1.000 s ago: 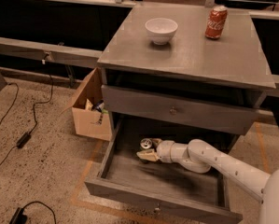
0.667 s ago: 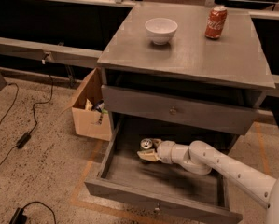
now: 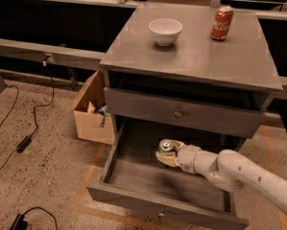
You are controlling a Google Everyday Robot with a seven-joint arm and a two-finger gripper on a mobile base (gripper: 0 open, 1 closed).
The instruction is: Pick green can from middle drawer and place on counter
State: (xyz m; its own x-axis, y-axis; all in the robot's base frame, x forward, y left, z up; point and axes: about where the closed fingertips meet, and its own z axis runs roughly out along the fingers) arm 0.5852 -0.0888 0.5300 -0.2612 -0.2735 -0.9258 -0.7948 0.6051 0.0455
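The middle drawer (image 3: 133,176) is pulled out wide below the shut upper drawer (image 3: 177,113). My white arm reaches in from the lower right. My gripper (image 3: 165,154) is inside the drawer and shut on the green can (image 3: 165,147), whose silver top shows above the fingers. The can stands upright, lifted near the drawer's back middle. The counter (image 3: 200,56) is the grey top above.
A white bowl (image 3: 165,30) and a red cola can (image 3: 221,23) stand on the counter at the back. An open cardboard box (image 3: 90,114) sits on the floor left of the cabinet. Black cables (image 3: 23,143) lie on the floor at left.
The gripper and can have moved up and to the right.
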